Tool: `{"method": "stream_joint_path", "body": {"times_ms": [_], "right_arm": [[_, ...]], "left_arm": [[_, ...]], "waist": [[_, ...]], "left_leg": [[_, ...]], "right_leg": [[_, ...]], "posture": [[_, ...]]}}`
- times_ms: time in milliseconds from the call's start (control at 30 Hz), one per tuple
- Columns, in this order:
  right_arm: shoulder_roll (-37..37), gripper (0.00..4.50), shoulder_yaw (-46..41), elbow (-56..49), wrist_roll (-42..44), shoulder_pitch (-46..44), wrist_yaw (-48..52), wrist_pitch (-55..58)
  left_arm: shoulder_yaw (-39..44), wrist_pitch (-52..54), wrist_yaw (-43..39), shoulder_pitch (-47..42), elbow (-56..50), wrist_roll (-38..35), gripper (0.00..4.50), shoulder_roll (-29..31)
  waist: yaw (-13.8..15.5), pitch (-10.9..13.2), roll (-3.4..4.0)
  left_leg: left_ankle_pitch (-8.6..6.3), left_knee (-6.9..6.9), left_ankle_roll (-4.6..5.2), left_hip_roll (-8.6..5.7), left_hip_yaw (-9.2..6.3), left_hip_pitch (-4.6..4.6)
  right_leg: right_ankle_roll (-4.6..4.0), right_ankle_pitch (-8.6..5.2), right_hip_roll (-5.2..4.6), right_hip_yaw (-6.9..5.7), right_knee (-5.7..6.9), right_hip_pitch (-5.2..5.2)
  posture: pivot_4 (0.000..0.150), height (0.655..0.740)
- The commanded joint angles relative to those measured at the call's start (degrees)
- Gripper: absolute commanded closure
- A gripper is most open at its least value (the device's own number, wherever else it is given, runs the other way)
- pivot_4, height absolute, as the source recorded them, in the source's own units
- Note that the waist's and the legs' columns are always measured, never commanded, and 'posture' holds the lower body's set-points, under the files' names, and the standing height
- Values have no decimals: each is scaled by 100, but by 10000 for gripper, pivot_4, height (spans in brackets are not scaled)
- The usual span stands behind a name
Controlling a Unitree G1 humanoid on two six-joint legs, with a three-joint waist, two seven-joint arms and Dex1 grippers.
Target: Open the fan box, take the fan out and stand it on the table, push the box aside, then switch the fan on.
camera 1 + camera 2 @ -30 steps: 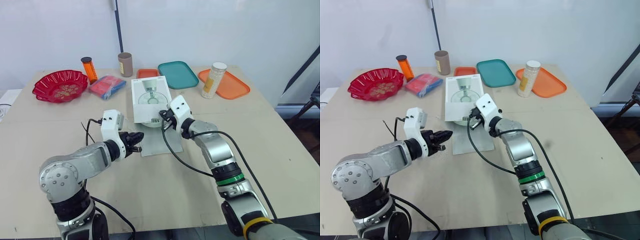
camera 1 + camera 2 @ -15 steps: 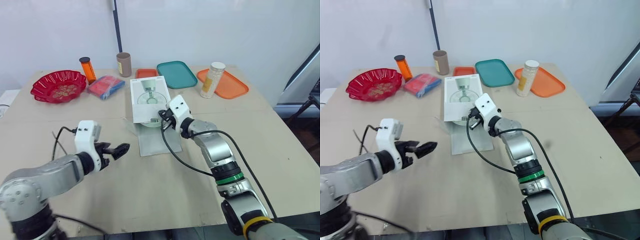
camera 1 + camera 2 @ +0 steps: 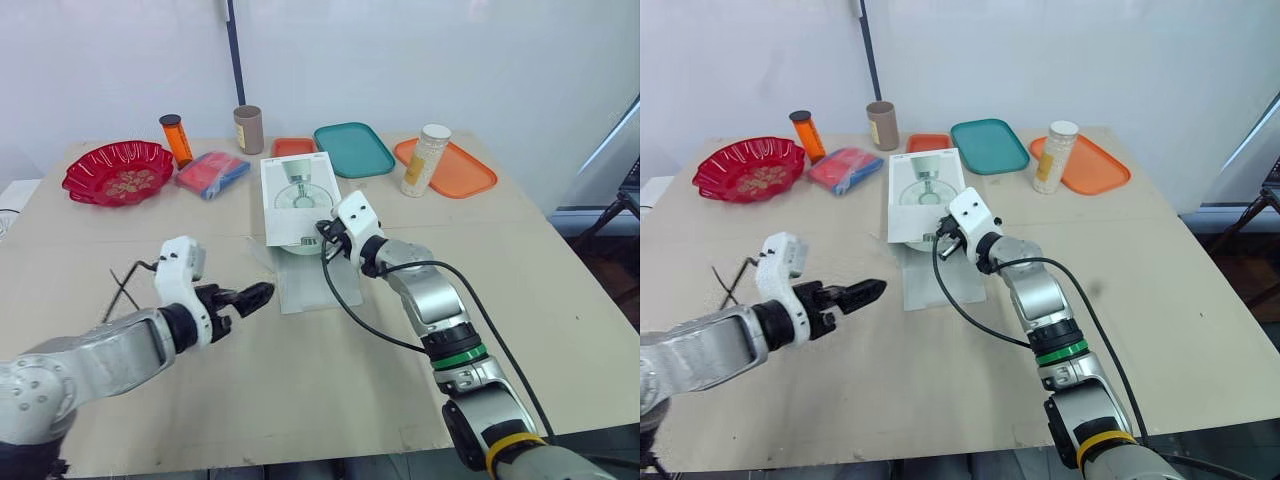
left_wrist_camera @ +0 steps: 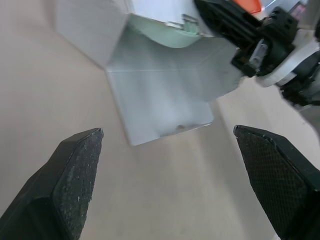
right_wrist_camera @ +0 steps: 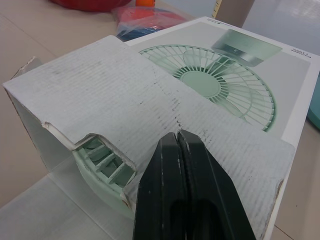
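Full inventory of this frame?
white cardboard fan box: 1, white, centre
pale green fan: 1, green, inside box
red scalloped bowl: 1, red, far left
black-capped bottle: 1, orange, beside bowl
cardboard tube: 1, brown, behind box
plastic packet: 1, red-blue, left of box
teal tray: 1, teal, far side
orange trays: 2, orange, flanking it
lidded jar: 1, white, beside orange tray
left gripper: 1, black, open, facing box
right gripper: 1, black, shut, at box

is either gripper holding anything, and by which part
Nothing is held. The left gripper hangs open, short of the fan box. The right gripper has its jaws shut together over the top flap, nothing between them.
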Motion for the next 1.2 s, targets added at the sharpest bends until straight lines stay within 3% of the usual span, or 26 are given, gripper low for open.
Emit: {"method": "stream_joint_path", "body": {"times_ms": [33,367,1000,1200], "right_arm": [[12,45000,150,217,-91,131,24,126],[-30,45000,186,107,-143,172,53,186],[-51,45000,232,-102,-214,257,77,336],[-58,45000,219,-115,-223,251,82,360]], "left_arm": [[-204,-404,-296,-19,160,586,472,-463],[-430,-1028,-1029,12,972,1807,472,-2070],[-531,-1388,-2767,-321,2343,4273,472,-3718],[-310,-1600,-3263,-428,2693,4724,472,-4140]], "waist": [[4,0,0],[6,-1,-1],[11,-1,0],[8,-2,0]], "left_leg": [[0,0,0,0,0,0],[0,1,2,1,1,-1],[-2,1,7,-1,-1,-4],[-2,1,7,-1,-1,-4]], "right_leg": [[0,0,2,0,0,0],[2,0,7,8,-2,1],[6,-1,8,7,-3,2],[7,-1,8,7,-3,1]], "posture": [[1500,7400],[1500,7400],[1500,7400],[1500,7400]]}}
